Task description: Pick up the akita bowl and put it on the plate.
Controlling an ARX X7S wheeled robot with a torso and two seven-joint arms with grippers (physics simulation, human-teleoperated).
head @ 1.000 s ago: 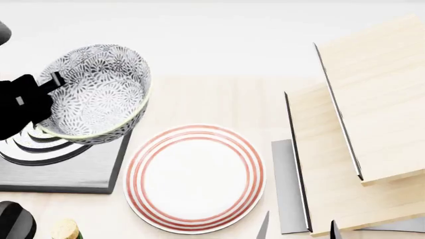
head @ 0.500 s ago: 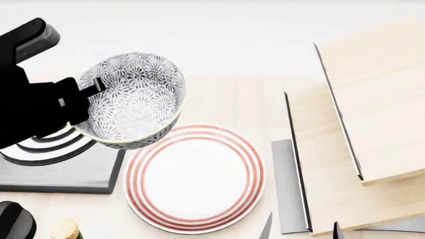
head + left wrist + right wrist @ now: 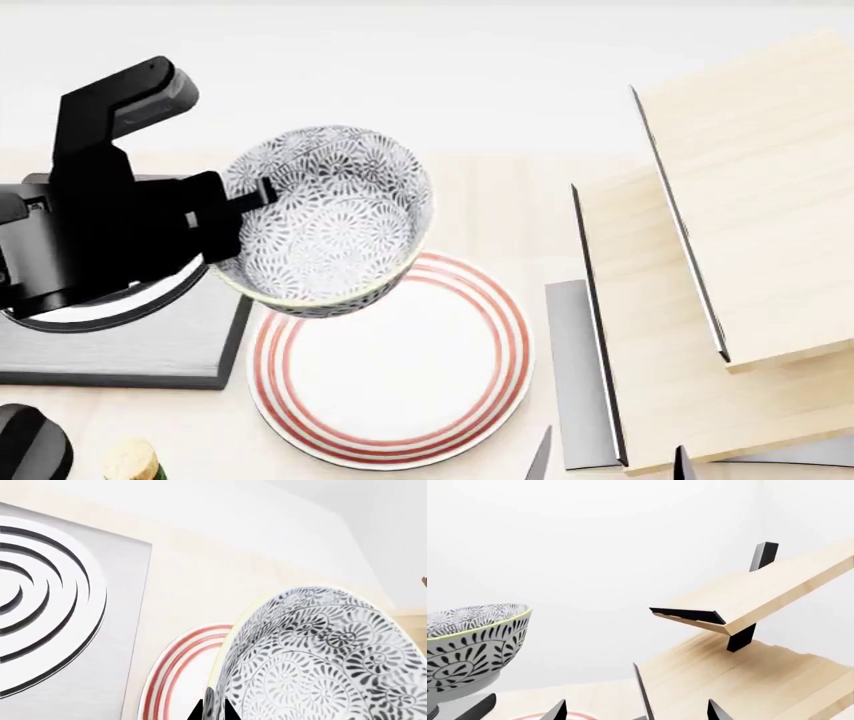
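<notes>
The akita bowl [image 3: 331, 218], white with a dense dark floral pattern, hangs tilted in the air over the far left edge of the plate [image 3: 400, 385]. My left gripper [image 3: 248, 199] is shut on the bowl's left rim. In the left wrist view its two black fingertips pinch the bowl's wall [image 3: 320, 655], with the plate's red rings [image 3: 175, 670] below. The plate is flat and white and lies bare on the wooden counter. My right gripper [image 3: 637, 712] stands open and holds nothing. It is to the right of the plate, and the bowl [image 3: 467, 645] shows to its side.
A square grey stove burner [image 3: 134, 350] with concentric rings lies left of the plate, partly under my left arm. A slanted two-tier wooden shelf [image 3: 747, 220] fills the right side. A cork-topped bottle [image 3: 131, 462] and a dark object [image 3: 27, 445] stand at the near left.
My left arm has carried the bowl rightward, from above the burner to above the plate's left edge. The plate and the right gripper have not moved.
</notes>
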